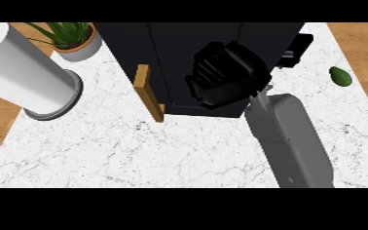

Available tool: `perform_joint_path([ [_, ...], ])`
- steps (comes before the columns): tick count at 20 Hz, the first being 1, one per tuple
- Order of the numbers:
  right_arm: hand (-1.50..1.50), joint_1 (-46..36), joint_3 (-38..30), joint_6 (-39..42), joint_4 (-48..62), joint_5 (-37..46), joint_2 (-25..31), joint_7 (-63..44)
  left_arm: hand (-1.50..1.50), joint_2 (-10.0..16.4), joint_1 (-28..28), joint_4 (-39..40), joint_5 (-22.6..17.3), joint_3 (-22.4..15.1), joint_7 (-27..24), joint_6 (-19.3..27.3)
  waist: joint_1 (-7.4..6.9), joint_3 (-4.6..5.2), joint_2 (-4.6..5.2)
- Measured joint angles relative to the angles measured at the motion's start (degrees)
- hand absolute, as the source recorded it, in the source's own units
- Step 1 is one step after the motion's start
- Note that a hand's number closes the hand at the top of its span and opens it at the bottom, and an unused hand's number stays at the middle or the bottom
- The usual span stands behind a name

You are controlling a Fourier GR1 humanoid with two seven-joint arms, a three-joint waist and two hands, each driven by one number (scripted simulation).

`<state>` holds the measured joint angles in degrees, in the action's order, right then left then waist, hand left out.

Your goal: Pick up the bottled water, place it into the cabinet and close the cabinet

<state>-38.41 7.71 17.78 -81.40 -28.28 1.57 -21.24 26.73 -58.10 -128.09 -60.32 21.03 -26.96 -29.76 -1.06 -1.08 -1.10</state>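
Observation:
A black cabinet (173, 53) stands at the back middle of the marble counter. Its door is shut and its wooden handle juts toward me at the cabinet's left front. My right hand (224, 75) is in front of the cabinet's shut door with its fingers curled. The bottled water shows nowhere on the counter; it is likely inside the shut cabinet. The grey right forearm (287, 141) comes in from the lower right. My left hand is out of view.
A large white cylinder (32, 73) on a grey base stands at the left. A potted plant (72, 39) sits at the back left. A green avocado (340, 76) lies at the right edge. A dark piece (296, 49) sticks out from the cabinet's right side.

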Motion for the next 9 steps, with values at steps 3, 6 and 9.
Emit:
perform_joint_path([
  [3,1.50,-0.7,0.6,-0.1,1.2,-0.4,0.4,1.0,-1.50,0.2,0.0,0.2,-0.9,0.8,0.9,-1.0,0.11,-0.35,-0.20],
  [6,1.50,-1.3,0.9,0.5,1.7,-2.7,1.0,0.3,-1.50,0.1,-0.2,-0.2,-1.5,1.0,1.7,-1.4,0.14,-0.60,-0.19],
  [9,1.50,-1.7,1.0,1.6,2.4,-3.9,1.3,0.7,-1.50,0.0,0.3,0.2,-1.9,0.9,2.6,-1.4,0.32,-0.64,-0.20],
])
